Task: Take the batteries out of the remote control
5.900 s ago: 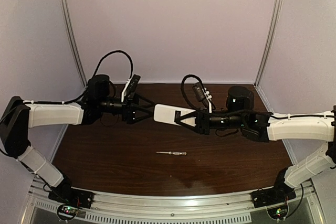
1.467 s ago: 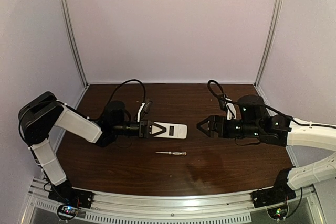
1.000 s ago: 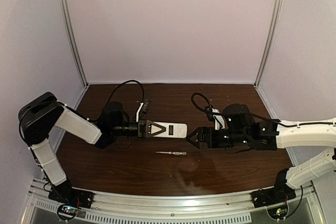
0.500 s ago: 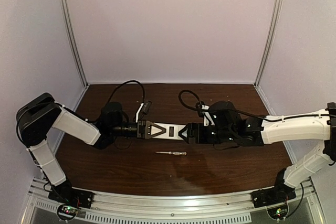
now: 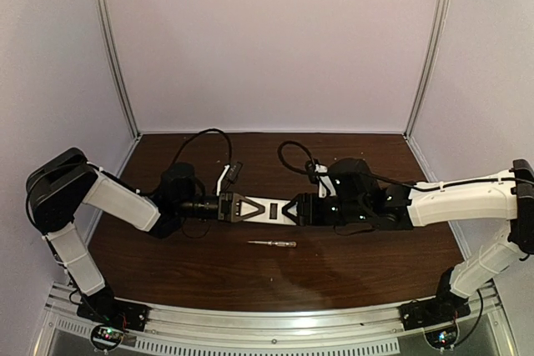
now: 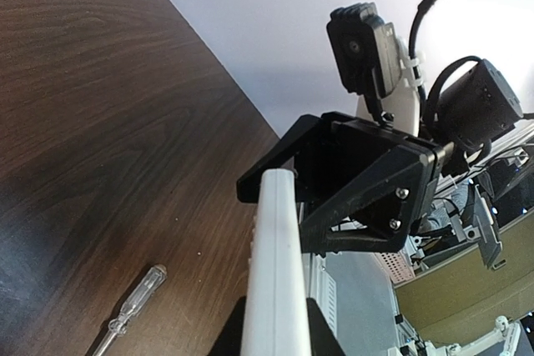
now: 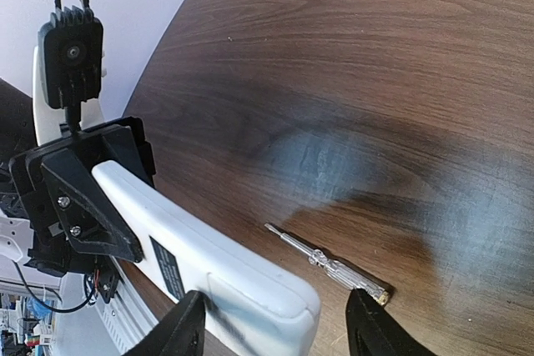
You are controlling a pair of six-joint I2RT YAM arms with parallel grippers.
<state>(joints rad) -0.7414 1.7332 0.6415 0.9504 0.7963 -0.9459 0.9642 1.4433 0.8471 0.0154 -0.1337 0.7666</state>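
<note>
White remote control (image 5: 271,208) lengthwise left-right, left claw (image 5: 244,206) clamping one end, right claw (image 5: 294,209) spread around the other.

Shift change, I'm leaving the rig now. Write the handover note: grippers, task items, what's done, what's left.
Left gripper: shut on one end of the remote control, holding it above the table.
Right gripper: open, fingers either side of the remote's free end, not clamped.
Batteries: none in view.
Screwdriver: lying on the table, untouched.
Done: remote is up off the table.
Left: open the remote and take the batteries out.
</note>
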